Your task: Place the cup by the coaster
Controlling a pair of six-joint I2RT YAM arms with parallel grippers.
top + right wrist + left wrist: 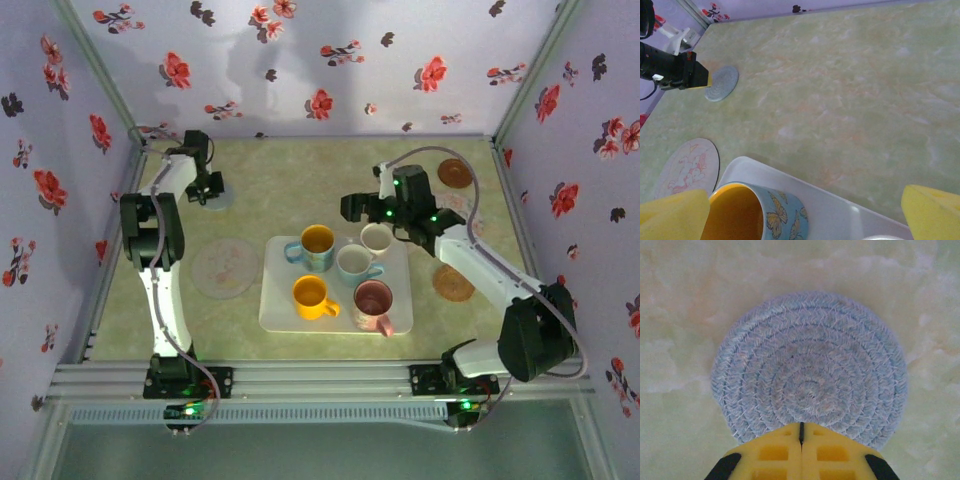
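Observation:
Several cups stand on a white tray [275,310]: a blue butterfly cup [316,245] with a yellow inside, a white cup [376,237], a pale blue cup [355,264], a yellow cup [310,295] and a pink cup [373,303]. A blue-grey woven coaster [809,372] lies at the far left of the table. My left gripper [801,432] is shut, its yellow fingertips over the coaster's near edge. My right gripper [800,220] stands open above the tray's far edge, with the butterfly cup [760,215] next to its left finger [670,215].
A pink-and-white round coaster [225,267] lies left of the tray. Two brown coasters sit on the right, one at the back [454,173] and one beside the tray [453,283]. Flowered walls enclose the table on three sides.

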